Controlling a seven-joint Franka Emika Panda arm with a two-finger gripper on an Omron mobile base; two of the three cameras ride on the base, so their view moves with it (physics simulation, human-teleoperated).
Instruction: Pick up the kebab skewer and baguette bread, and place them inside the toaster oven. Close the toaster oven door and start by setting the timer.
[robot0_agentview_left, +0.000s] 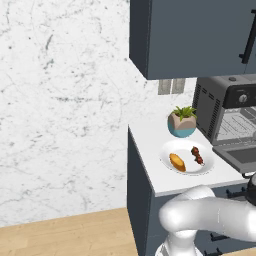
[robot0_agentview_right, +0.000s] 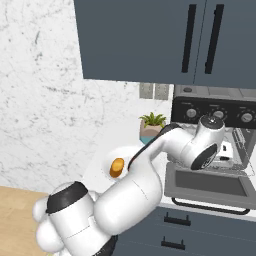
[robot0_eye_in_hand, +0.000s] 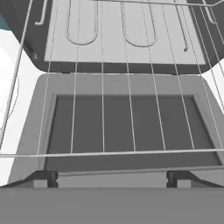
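Skewer (robot0_agentview_left: 197, 155) and bread (robot0_agentview_left: 177, 161) on plate (robot0_agentview_left: 204, 168). Oven (robot0_agentview_left: 225, 112) door (robot0_eye_in_hand: 127, 127) open flat. Gripper (robot0_eye_in_hand: 112, 178) over door, jaws wide, empty.

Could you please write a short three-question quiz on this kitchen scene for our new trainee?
1. True or false: the toaster oven door is shut.
2. What lies on the white plate? A) only the baguette bread B) the baguette bread and kebab skewer C) nothing
3. What stands between the plate and the wall?

Key: 1 false, it lies folded down, open. 2 B. 3 A potted plant.
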